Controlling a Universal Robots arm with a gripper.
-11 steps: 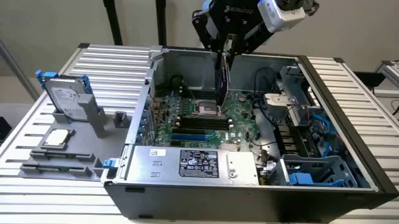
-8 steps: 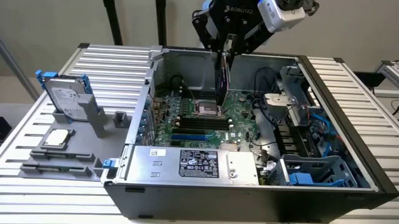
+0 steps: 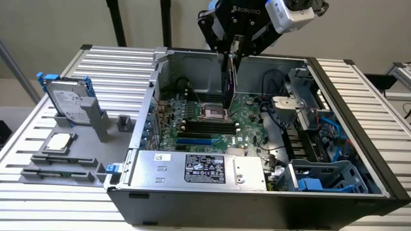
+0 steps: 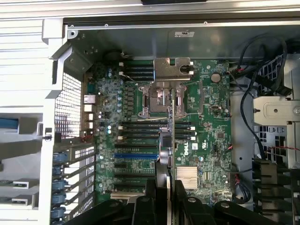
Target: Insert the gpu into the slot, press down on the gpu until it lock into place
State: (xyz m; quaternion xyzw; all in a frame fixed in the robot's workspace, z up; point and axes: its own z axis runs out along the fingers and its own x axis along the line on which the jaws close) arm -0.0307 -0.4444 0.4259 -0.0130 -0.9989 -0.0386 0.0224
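**Exterior view.** The black two-finger gripper [image 3: 232, 52] is clamped on the upper end of the thin black rectangular gpu with a green board edge [image 3: 228, 86]. The gpu hangs upright, raised above the long bright blue plastic slot [image 3: 194, 142] and clear of it. The open black metal computer case [image 3: 257, 211] contains the green motherboard [image 3: 247, 127], which carries the slot.

**Wrist view.** The gripper [image 4: 168, 197] pinches the gpu [image 4: 172, 136], seen edge-on off one end of the slot [image 4: 136, 155].

A ribbed metal table [image 3: 57, 202] carries an open computer case [image 3: 257, 209], with a grey parts stand [image 3: 64, 163] at the exterior view's left.
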